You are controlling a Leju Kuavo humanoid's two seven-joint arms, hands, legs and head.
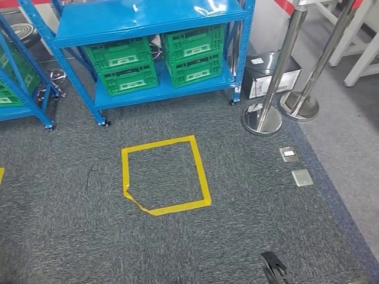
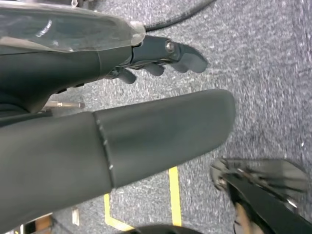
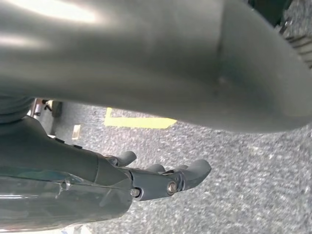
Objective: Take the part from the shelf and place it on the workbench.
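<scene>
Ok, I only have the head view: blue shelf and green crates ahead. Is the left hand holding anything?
Observer: No. The left hand is empty, its fingers stretched out above the grey carpet.
Operator: And the right?
Observer: The right hand is empty too, fingers apart. Its wrist view also shows a strip of yellow tape on the floor.

Shelf beyond a taped floor square

Two stacks of crates sit side by side on the shelf's lower level; tape square lies before it, stanchion bases right.
</scene>
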